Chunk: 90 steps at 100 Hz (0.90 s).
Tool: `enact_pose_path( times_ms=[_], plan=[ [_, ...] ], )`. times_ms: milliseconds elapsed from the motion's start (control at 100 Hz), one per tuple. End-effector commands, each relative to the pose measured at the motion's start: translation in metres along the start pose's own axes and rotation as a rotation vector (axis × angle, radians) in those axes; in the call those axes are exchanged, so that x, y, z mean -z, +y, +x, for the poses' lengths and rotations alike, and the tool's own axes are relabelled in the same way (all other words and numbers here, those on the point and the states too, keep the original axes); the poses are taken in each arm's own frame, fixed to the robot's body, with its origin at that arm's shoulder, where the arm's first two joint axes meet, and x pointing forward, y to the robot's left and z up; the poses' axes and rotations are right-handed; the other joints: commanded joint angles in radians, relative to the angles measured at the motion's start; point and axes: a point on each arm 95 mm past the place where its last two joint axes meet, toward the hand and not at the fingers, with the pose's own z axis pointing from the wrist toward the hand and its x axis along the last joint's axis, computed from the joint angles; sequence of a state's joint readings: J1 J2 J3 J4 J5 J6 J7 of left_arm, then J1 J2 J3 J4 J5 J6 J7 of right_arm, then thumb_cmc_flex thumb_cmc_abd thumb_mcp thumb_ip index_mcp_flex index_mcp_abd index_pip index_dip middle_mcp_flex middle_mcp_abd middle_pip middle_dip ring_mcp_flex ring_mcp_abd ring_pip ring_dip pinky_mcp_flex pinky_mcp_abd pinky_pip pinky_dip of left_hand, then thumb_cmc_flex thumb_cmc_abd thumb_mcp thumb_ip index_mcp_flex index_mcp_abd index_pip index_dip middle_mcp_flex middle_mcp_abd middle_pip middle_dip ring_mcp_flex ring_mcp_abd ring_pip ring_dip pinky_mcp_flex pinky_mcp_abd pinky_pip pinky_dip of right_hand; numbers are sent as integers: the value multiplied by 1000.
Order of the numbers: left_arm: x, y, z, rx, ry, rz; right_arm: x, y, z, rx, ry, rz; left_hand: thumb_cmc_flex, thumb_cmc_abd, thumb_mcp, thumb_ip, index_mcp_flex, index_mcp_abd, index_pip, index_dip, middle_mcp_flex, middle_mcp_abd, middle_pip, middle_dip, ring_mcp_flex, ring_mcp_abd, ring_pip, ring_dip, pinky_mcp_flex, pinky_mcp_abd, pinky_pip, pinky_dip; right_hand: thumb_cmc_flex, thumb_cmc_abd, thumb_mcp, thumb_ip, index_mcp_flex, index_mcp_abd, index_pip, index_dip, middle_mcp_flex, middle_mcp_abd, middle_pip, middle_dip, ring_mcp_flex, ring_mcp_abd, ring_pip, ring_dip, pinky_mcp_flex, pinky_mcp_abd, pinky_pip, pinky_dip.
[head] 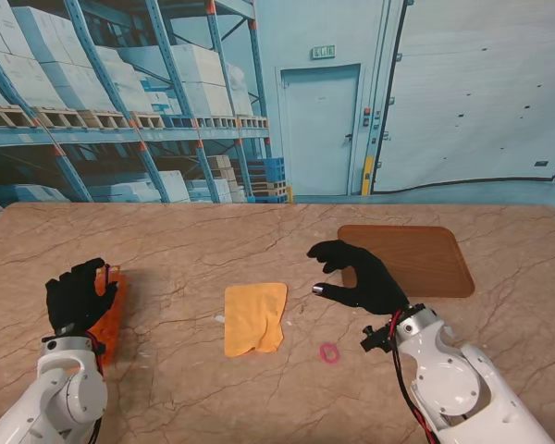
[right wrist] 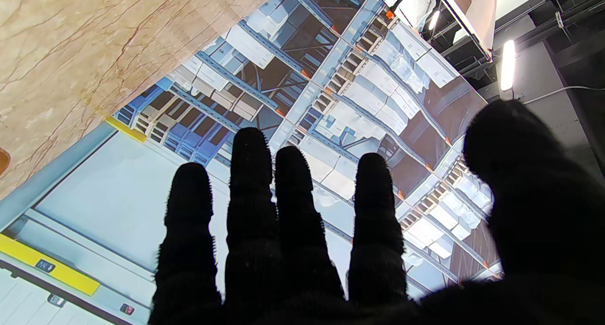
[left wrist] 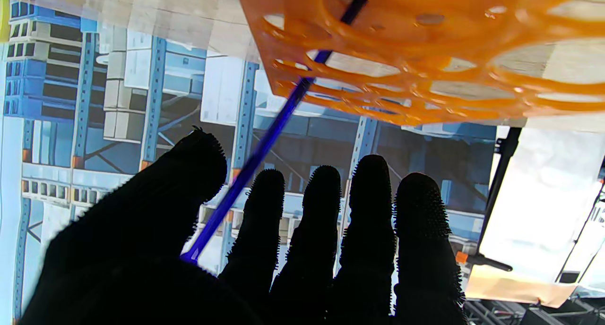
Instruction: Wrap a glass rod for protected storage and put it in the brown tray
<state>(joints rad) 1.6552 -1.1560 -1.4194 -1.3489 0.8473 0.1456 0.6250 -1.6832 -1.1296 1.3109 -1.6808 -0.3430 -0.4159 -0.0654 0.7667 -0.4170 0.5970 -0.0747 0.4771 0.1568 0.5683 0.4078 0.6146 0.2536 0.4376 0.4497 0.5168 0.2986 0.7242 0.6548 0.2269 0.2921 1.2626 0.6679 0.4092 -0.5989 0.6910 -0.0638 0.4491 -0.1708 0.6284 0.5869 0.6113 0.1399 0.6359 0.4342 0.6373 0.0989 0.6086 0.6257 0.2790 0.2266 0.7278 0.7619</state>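
Observation:
A thin blue glass rod [left wrist: 264,145] stands in a hole of the orange rack [left wrist: 425,46], leaning toward my left hand [left wrist: 264,249]. Its near end lies between the thumb and index finger, and the fingers are straight and apart, not pinching it. In the stand view my left hand [head: 77,296] is right beside the orange rack [head: 113,324] at the table's left. A yellow-orange cloth [head: 255,317] lies flat mid-table. The brown tray [head: 416,259] sits at the right. My right hand [head: 356,276] hovers open between cloth and tray, holding nothing.
A small pink ring [head: 329,352], like a rubber band, lies on the marble table [head: 185,250] nearer to me than the right hand. A warehouse backdrop rises behind the table's far edge.

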Motion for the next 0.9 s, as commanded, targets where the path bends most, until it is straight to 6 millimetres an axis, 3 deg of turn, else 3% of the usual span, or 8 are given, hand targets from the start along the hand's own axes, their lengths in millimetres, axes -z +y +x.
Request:
enact_pose_path(
  times_ms=[0, 80, 140, 280, 300, 560, 650, 890],
  plan=[
    [6, 8, 0, 9, -4, -20, 0, -2, 3, -3, 4, 1, 42, 35, 28, 27, 19, -28, 40, 23, 24, -5, 11, 15, 11, 24, 11, 10, 3, 19, 38, 24, -35, 21, 21, 23, 13, 0, 7, 1, 7, 3, 8, 5, 14, 1, 10, 12, -4, -6, 22, 5],
    [6, 8, 1, 10, -3, -24, 0, -2, 3, -3, 4, 1, 49, 26, 29, 23, 41, -40, 56, 32, 50, -4, 15, 19, 18, 26, 14, 12, 7, 23, 40, 25, -36, 20, 21, 23, 12, 0, 7, 1, 7, 4, 8, 5, 14, 1, 10, 12, -4, -7, 22, 5],
    [6, 8, 0, 7, -1, -26, 0, -2, 3, -3, 4, 1, 68, 13, 18, -1, 55, -43, 67, 39, 70, -3, 15, 24, 23, 29, 16, 13, 10, 24, 42, 27, -36, 21, 21, 23, 13, 0, 7, 1, 6, 5, 8, 4, 13, 1, 10, 12, -5, -6, 22, 5],
    [6, 8, -1, -6, 3, -24, 0, -2, 3, -3, 4, 1, 89, 10, 13, -9, 66, -35, 71, 39, 84, 6, 19, 29, 33, 32, 25, 17, 22, 25, 50, 31, -36, 20, 21, 23, 13, 0, 7, 1, 8, 3, 8, 5, 13, 1, 10, 12, -4, -7, 22, 5],
    [6, 8, -2, -6, 4, -23, 0, -2, 3, -3, 4, 1, 92, 12, 12, -10, 65, -33, 70, 38, 83, -9, 20, 30, 32, 32, 26, 18, 23, 25, 51, 32, -36, 20, 21, 22, 13, 0, 7, 1, 8, 4, 8, 5, 13, 1, 10, 12, -4, -6, 22, 5],
    [5, 0, 0, -7, 40, -16, 0, -2, 3, -5, 3, 2, 96, 30, -6, -7, 57, -23, 64, 31, 73, -6, 25, 33, 25, 35, 30, 19, 18, 23, 50, 35, -36, 21, 21, 23, 13, -1, 6, 1, 7, 4, 8, 5, 14, 0, 10, 12, -4, -6, 22, 6],
    [4, -4, 2, -3, 55, -15, 0, -2, 3, -5, 2, 3, 87, 36, -14, -3, 56, -18, 60, 30, 69, 22, 19, 30, 20, 38, 28, 18, 13, 26, 47, 35, -36, 21, 21, 23, 13, 0, 6, 1, 7, 5, 8, 5, 13, 2, 9, 12, -5, -7, 22, 6],
    [2, -15, 5, -9, 78, -31, 0, -2, 3, -7, 2, 3, 75, 51, -22, 12, 51, -9, 41, 24, 59, 28, 5, 26, 7, 43, 18, 14, 0, 28, 39, 35, -37, 21, 20, 22, 13, 2, 6, 1, 8, 3, 8, 5, 13, 1, 9, 12, -4, -6, 22, 6]
  ],
)
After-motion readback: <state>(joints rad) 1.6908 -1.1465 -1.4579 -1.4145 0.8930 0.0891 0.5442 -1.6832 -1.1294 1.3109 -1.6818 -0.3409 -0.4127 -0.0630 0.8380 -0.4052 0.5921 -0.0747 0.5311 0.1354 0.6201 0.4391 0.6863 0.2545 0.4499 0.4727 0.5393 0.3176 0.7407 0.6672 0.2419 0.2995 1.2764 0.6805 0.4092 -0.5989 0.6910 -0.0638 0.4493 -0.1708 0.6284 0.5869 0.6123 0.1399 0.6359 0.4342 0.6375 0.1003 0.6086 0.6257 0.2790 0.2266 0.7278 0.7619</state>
